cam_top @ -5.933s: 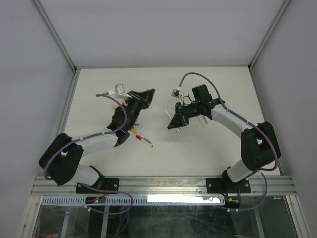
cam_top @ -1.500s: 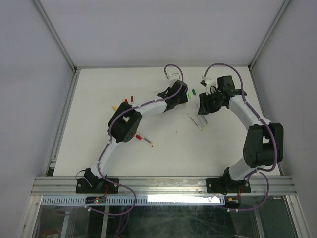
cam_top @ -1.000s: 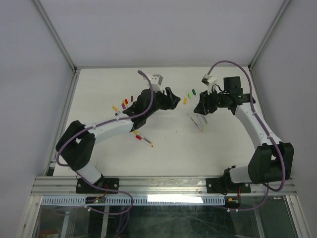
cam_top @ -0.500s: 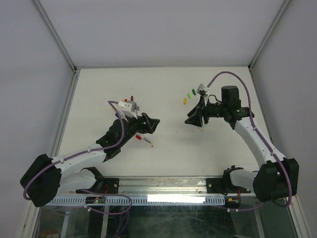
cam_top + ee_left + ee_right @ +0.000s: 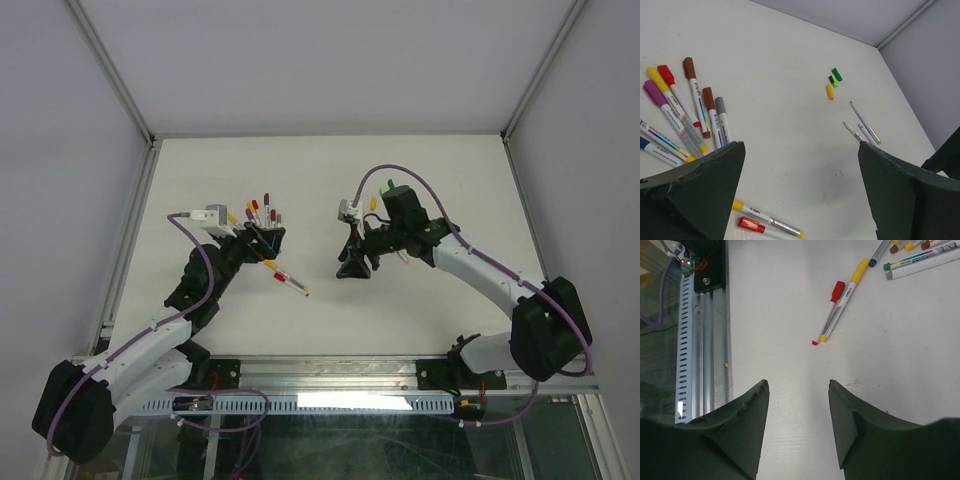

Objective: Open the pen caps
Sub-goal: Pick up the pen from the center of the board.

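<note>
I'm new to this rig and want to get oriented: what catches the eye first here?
A fan of capped markers lies by the left fingers, with a red-and-yellow capped pair nearby. A few loose caps, yellow and green, sit farther back on the right beside thin bare pen barrels. Left and right fingers both stand open, holding nothing.

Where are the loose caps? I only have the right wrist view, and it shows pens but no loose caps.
Observer: The left wrist view shows a yellow cap and green caps lying close together.
Operator: Any bare barrels near them?
Observer: Yes, three thin barrels lie a little apart from those caps.
Operator: Is the left arm holding anything?
Observer: No, the left gripper is open and empty, beside the fanned capped pens.
</note>
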`<move>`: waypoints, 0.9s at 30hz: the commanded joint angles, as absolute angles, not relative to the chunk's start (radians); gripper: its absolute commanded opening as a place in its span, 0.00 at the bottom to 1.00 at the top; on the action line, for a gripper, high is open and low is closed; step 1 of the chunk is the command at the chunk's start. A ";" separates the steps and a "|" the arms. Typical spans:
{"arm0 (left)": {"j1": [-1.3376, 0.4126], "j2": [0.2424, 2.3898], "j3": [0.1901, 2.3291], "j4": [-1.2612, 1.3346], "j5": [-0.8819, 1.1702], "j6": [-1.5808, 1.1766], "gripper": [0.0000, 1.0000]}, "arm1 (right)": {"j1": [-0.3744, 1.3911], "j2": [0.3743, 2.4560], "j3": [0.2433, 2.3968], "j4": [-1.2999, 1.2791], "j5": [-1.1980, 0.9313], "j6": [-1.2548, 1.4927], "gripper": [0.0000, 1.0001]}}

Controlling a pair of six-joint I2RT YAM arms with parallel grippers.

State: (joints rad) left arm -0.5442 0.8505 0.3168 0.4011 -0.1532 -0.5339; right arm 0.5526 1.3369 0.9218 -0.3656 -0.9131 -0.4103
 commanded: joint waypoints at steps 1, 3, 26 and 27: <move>-0.472 0.834 0.320 0.388 -0.041 -0.564 0.99 | 0.639 1.395 1.007 -0.292 -0.734 -0.401 0.54; -0.414 0.836 0.320 0.402 0.014 -0.614 0.99 | 0.672 1.447 1.044 -0.297 -0.676 -0.378 0.54; -0.291 0.480 0.258 0.031 -0.252 -0.737 0.99 | 0.865 1.962 1.458 -0.464 -0.417 -0.184 0.42; -0.292 0.473 0.259 0.017 -0.263 -0.736 0.99 | 0.873 1.969 1.460 -0.467 -0.414 -0.184 0.42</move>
